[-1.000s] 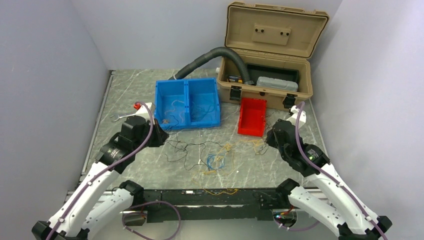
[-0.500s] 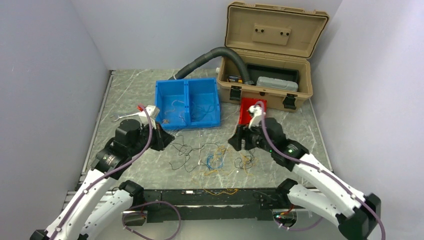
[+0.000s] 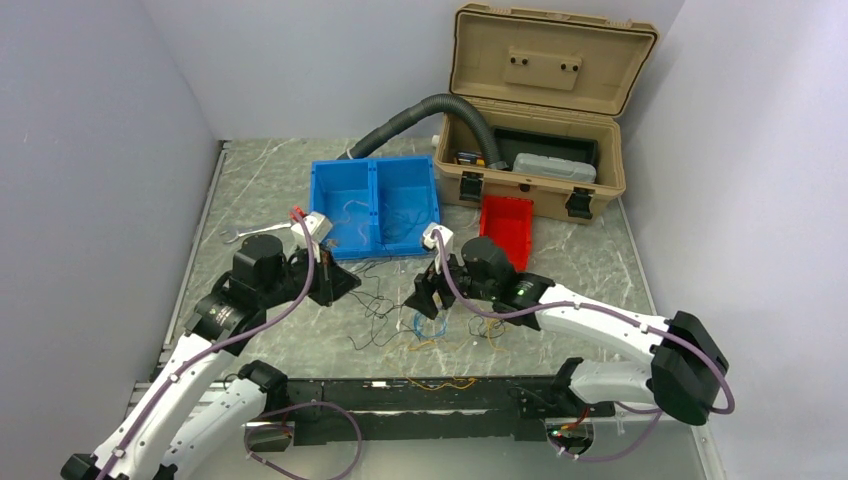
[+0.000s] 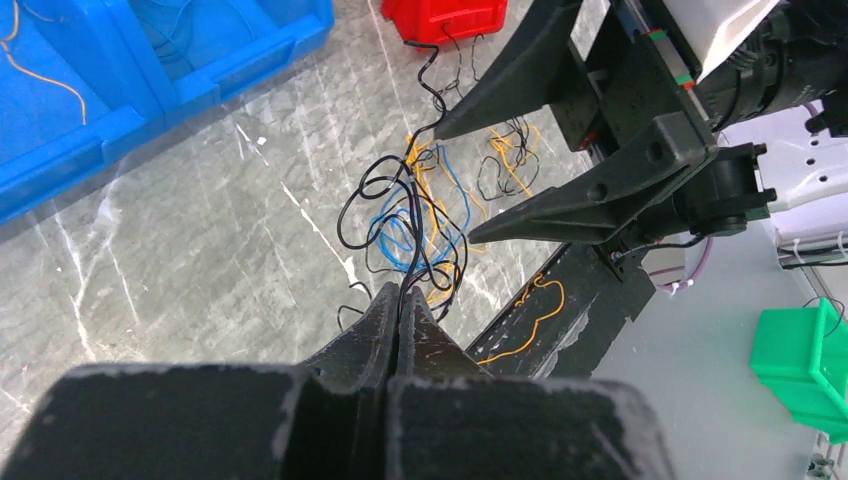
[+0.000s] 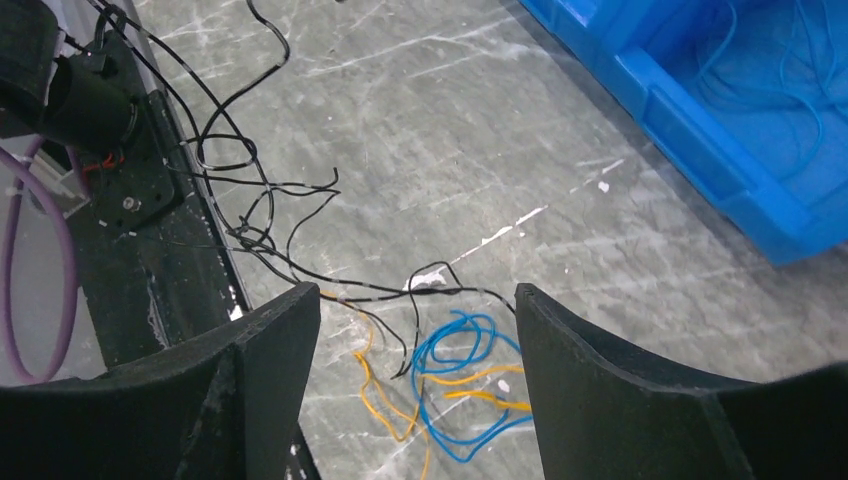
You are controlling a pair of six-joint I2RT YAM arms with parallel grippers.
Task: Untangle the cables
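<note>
Left claw (image 4: 400, 312) is pinched together on a black wire (image 4: 372, 190). Its fingers meet at bottom centre of the left wrist view, and the wire runs up from the tips into the knot. The cables (image 3: 432, 322) lie in a loose tangle on the bench (image 3: 250, 190), lower centre of the overhead view, between the two claws and below the blue bin (image 3: 375, 205). Right claw (image 5: 415, 300) is spread wide with nothing between the fingers, hanging over the tangle with tips pointing mostly sideways, toward the left claw. In the right wrist view the blue loop (image 5: 455, 345) sits in the gap between its fingers at lower centre. The yellow strands (image 5: 385, 400) are just left of the loop, and black wire crosses above toward the upper left of the frame. In the left wrist view the right claw enters from the upper right. Its upper tip is at a black strand near top centre (contact: can't tell), and its lower tip is just right of the blue/yellow clump. More thin wires sit in both compartments of the blue bin. The red bin (image 3: 505, 232) is to its right, with a few black strands at the red bin's near edge. The tan case (image 3: 540, 110) is open at top right, and the grey hose (image 3: 410, 118) curves out of it to the left. One yellow strand lies on the black rail (image 3: 330, 392) at bottom centre.
</note>
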